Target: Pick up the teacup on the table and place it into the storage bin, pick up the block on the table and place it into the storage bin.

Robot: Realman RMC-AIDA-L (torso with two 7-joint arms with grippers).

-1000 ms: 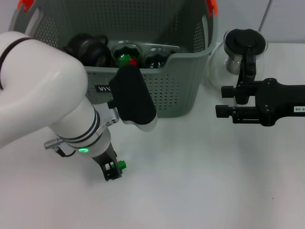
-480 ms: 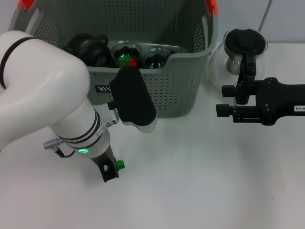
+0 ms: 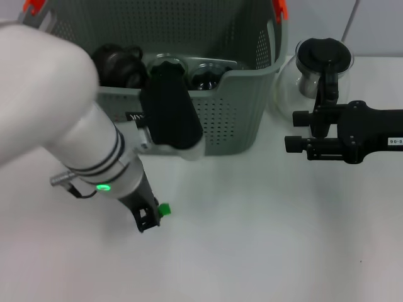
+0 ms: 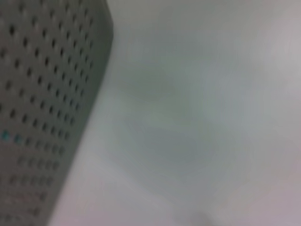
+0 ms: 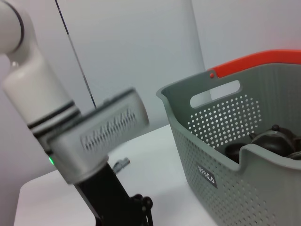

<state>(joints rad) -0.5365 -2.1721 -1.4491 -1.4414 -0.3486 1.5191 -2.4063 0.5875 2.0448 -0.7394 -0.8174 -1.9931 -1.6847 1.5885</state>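
The left gripper (image 3: 151, 216) is hanging low over the table (image 3: 264, 239), its black fingers closing around the small green block (image 3: 164, 208). Only an edge of the block is showing, so the hold may be shallow and the block could slip out on the lift. The storage bin (image 3: 239, 119) is standing just behind this gripper; a rising arm could knock its front wall. The bin's label appears to read "WINCO". The right gripper (image 3: 291, 132) is idling near the glass pot (image 3: 315, 69); its fingers are parted.
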